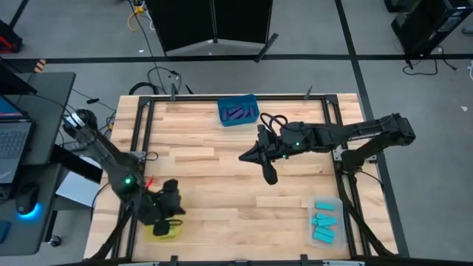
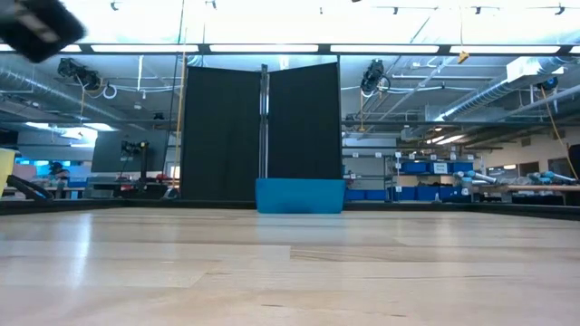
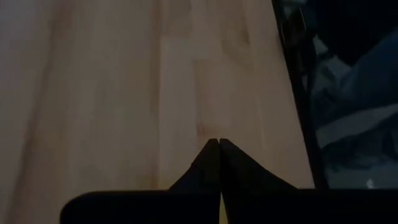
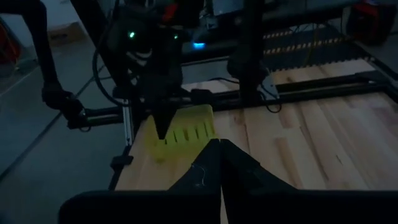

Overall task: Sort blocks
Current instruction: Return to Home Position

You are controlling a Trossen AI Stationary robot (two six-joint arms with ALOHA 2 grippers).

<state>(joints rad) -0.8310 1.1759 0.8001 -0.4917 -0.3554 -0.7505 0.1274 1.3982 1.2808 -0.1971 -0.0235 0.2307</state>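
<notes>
The left hand [image 3: 219,144] hangs clenched and empty near the yellow bin [image 1: 167,232]. The right hand [image 4: 219,143], clenched too, is well apart from this bin, over the table [image 1: 214,185].

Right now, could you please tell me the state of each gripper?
Left dark two-finger gripper: shut, holding nothing.
Right dark two-finger gripper: shut, holding nothing.

Readable text: none in any view.
Blue rectangular plastic bin [image 1: 238,112]: no legible marking.
Yellow rectangular plastic bin [image 4: 198,116]: no legible marking.
Open laptop [image 1: 15,140]: screen content too small to read.
</notes>
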